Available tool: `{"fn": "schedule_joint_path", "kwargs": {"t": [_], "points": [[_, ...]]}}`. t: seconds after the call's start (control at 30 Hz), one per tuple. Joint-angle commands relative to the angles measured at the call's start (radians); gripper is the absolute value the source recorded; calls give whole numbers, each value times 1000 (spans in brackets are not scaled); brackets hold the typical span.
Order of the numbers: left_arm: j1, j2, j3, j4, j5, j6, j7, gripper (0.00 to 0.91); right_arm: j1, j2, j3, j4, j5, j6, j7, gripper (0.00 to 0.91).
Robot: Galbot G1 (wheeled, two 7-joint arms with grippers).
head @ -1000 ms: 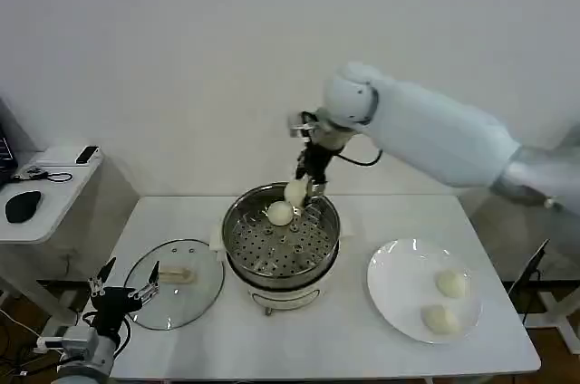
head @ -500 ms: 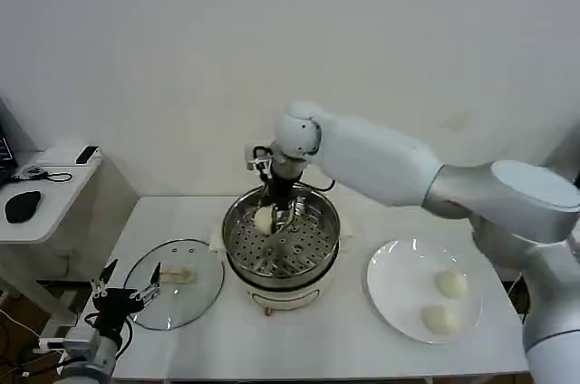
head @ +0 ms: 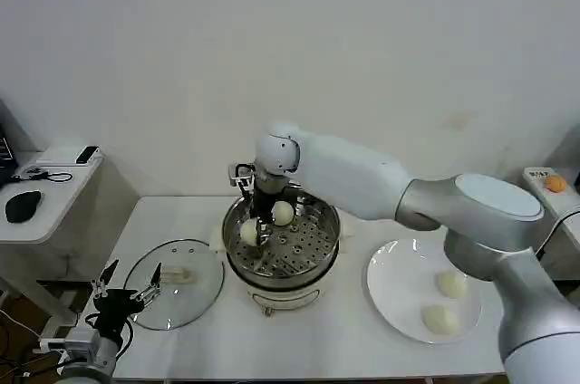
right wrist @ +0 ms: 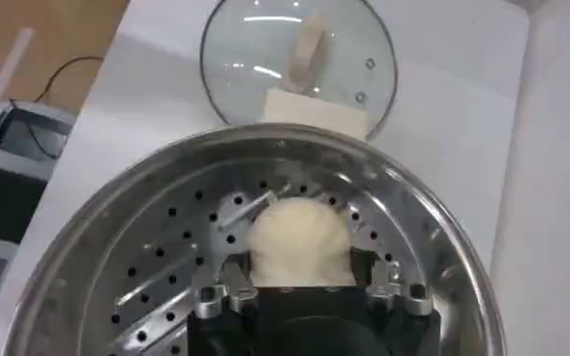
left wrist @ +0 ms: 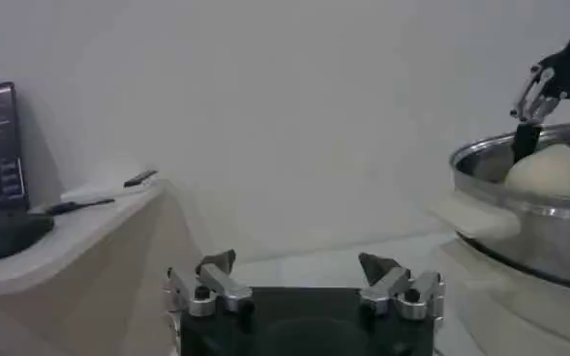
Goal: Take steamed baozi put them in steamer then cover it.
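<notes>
While the right hand (head: pixel 256 232) reaches down inside the steamer (head: pixel 282 241) at the middle of the tabletop (head: pixel 299 343), its fingers pinch a steamed baozi (head: pixel 249 233) low over the left part of the perforated floor. From the right wrist, that bun (right wrist: pixel 300 243) sits squarely between the two fingertips, just above the holes. A second baozi (head: pixel 283 213) lies on the far side of the basket, just beside the arm. Two more baozi (head: pixel 450 283) (head: pixel 439 319) rest on the white plate (head: pixel 391 289) at the right, well apart from the pot. The cover (head: pixel 175 283) lies flat on the tabletop left of the steamer, handle up. The left hand (head: pixel 125 292) hangs at the near left corner, fingers spread wide and holding nothing, close to the cover's near edge; in its own wrist view the spread hand (left wrist: pixel 304 287) faces the blank room wall, with the steamer off to the right.
</notes>
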Motion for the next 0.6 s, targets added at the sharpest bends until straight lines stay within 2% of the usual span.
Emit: {"fn": "schedule_joint_path", "kwargs": {"t": [0.03, 0.13, 0.17, 0.3, 0.6], "points": [[0, -1, -1, 2, 0, 0, 0, 907, -11, 19, 1, -14, -4, 2, 13, 685], [0, 1, -1, 2, 0, 0, 1, 907, -12, 21, -1, -17, -5, 3, 13, 695], [0, 2, -1, 2, 0, 0, 1, 907, -14, 23, 0, -17, -4, 2, 14, 907], [-2, 1, -2, 6, -1, 0, 1, 907, -19, 26, 1, -22, -4, 2, 36, 907], [-2, 1, -3, 10, 0, 0, 2, 907, -13, -14, 23, 11, -5, 1, 31, 907]]}}
